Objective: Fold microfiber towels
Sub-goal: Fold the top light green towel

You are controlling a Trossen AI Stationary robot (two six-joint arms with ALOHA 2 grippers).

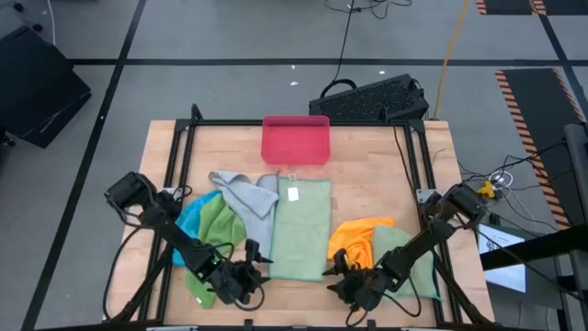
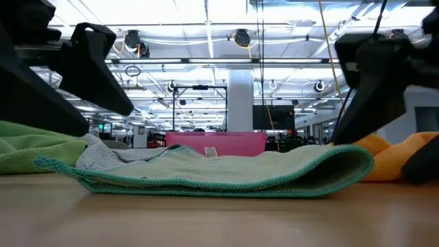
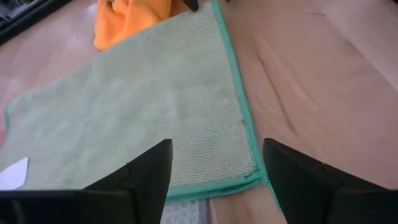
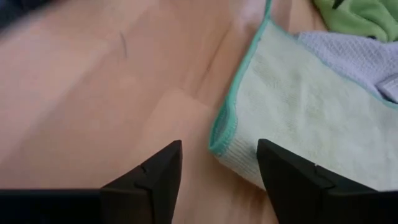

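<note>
A pale green microfiber towel with a teal stitched hem [image 1: 301,230] is lying folded into a long strip at the middle of the wooden counter [image 1: 367,175], running from twelve toward six o'clock, with the rigid pink-red rectangular tray [image 1: 295,140] just past its twelve o'clock end. The left claw [image 1: 246,273] is hovering at the strip's seven o'clock corner and the right claw [image 1: 342,272] at its five o'clock corner; both are standing released, fingers spread, grasping nothing. A light grey cloth [image 1: 244,191], a bright blue one [image 1: 194,219] and a leaf-green one [image 1: 218,225] are bunching at nine o'clock; an orange cloth [image 1: 356,234] and another green one [image 1: 404,257] are sitting at three o'clock. The towel looks light, limp and grippy rather than slippery, so it will likely sag and drape when lifted; pinching both layers at the hemmed corners should keep the fold from sliding apart.
</note>
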